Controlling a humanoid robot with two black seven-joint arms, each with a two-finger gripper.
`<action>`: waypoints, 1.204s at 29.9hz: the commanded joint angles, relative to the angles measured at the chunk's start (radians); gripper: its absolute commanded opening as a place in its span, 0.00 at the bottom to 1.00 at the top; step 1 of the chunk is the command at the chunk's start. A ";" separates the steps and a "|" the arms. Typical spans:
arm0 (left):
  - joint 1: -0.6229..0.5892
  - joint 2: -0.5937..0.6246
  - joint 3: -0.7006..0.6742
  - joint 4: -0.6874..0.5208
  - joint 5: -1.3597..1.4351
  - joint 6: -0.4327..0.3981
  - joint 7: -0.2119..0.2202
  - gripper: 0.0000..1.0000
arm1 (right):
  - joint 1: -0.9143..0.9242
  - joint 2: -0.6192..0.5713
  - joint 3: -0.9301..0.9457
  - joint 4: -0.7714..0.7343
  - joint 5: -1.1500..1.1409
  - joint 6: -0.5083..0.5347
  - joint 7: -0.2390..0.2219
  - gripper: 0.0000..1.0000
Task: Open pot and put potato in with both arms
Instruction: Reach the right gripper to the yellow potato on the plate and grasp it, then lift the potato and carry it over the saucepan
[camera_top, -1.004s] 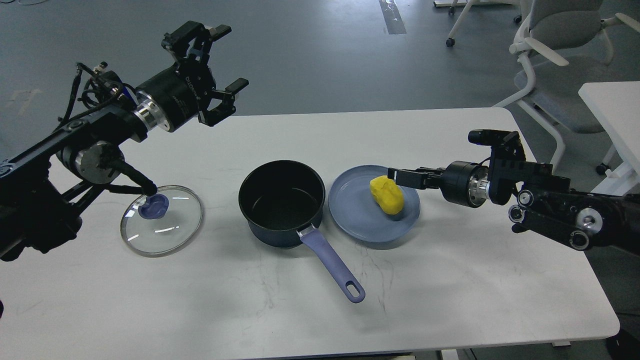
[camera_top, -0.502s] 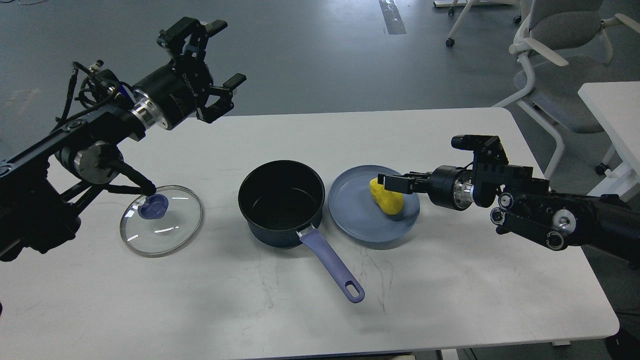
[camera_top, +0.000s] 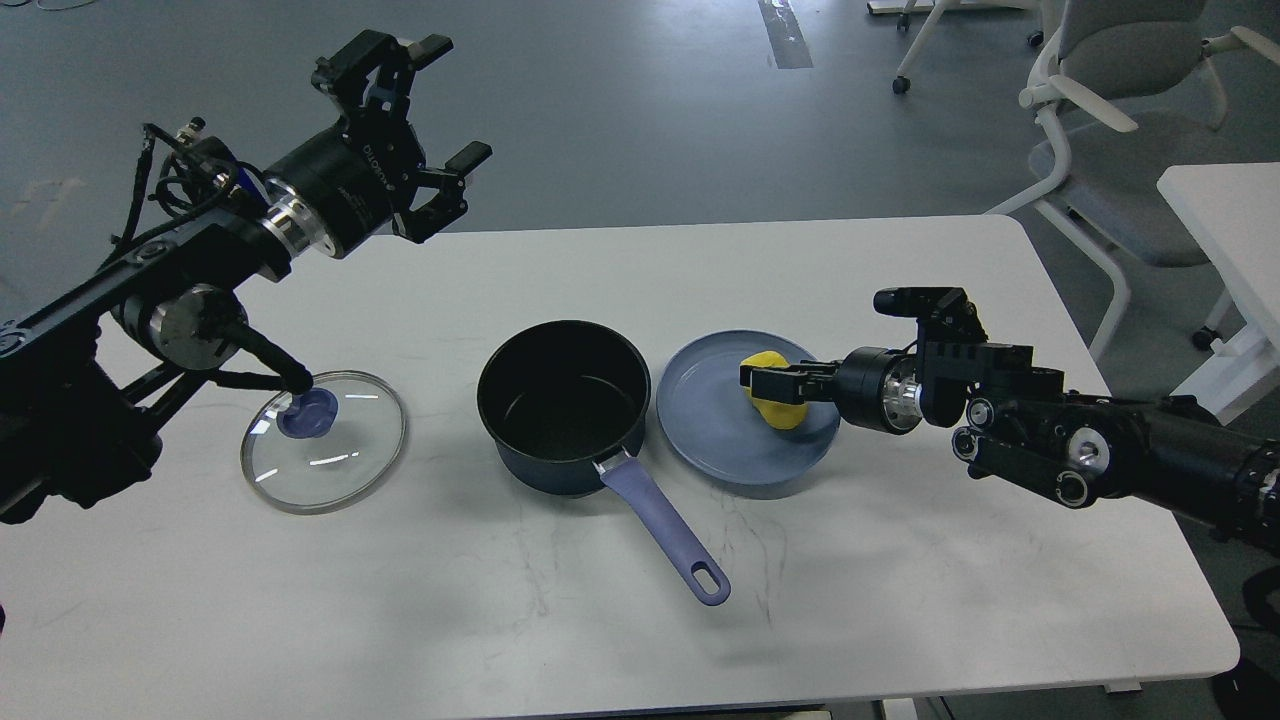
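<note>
Nearest you on the white table (camera_top: 900, 600), the pot's (camera_top: 562, 405) purple handle (camera_top: 665, 535) points back toward you and a little right. The pot itself stands open, its dark inside bare. Left of it, well apart, the glass lid (camera_top: 323, 440) lies flat on the table with its blue knob (camera_top: 308, 414) up.

Just right of the pot sits the blue plate (camera_top: 720, 440), and the yellow potato (camera_top: 778, 400) lies on its right half. Your right gripper (camera_top: 775, 380) reaches in sideways from the right and sits at the potato, crossing its upper part. It is seen edge-on and dark, so you cannot tell whether its fingers are pinching the potato or parted around it.

Farther back on the left, your left gripper (camera_top: 440, 105) hangs high above the table's far edge, fingers spread wide, holding nothing. Pale lettering runs along its black wrist body, too small to read surely.
</note>
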 joint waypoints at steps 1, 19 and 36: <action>0.002 0.000 0.000 0.000 0.000 0.002 -0.002 0.99 | -0.001 0.009 -0.007 -0.003 0.000 0.000 0.000 0.92; 0.006 -0.002 0.000 0.000 0.002 0.002 -0.005 0.99 | 0.024 0.063 -0.095 -0.061 -0.001 0.002 0.054 0.32; 0.008 -0.012 0.009 0.000 0.002 0.000 -0.017 0.99 | 0.229 0.070 -0.089 0.011 -0.012 -0.076 0.063 0.29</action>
